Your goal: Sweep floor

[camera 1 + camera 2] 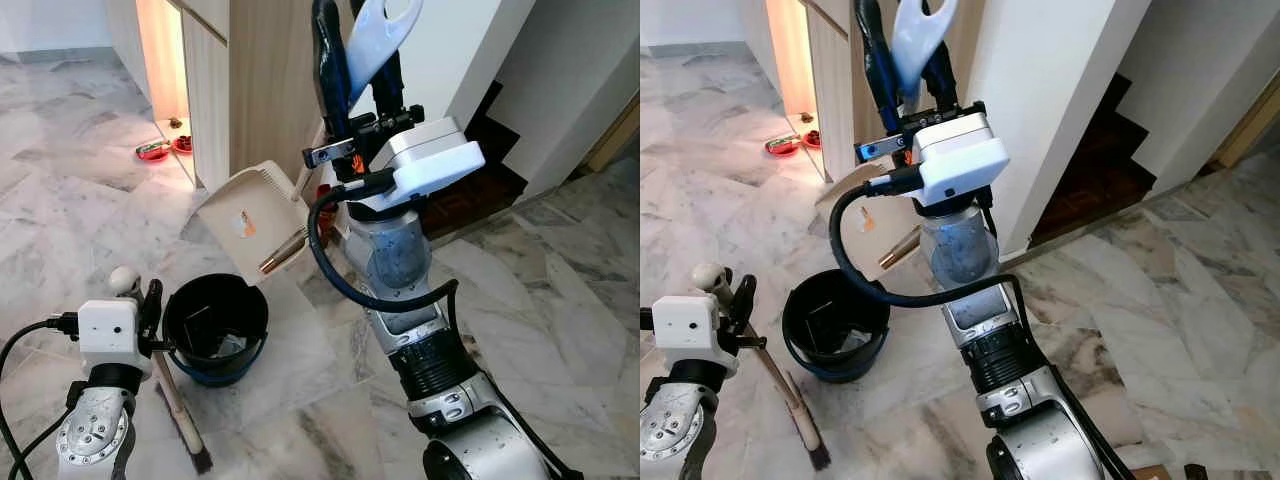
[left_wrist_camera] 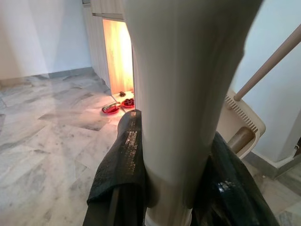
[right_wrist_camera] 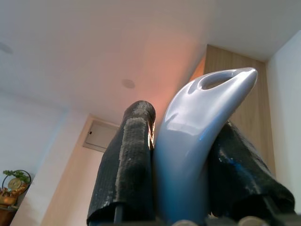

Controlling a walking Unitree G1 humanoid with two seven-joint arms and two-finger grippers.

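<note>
Left eye view: dark bucket (image 1: 215,330), contents unclear.

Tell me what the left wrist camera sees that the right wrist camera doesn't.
Left wrist view: the marble floor, red dishes by a lit cabinet, and the beige dustpan, seen past the pale broom handle.
Right wrist view: the ceiling, a potted plant and the looped blue-grey dustpan handle.
Shared: each gripper, left gripper and right gripper, has two black fingers clamped on a handle.
</note>
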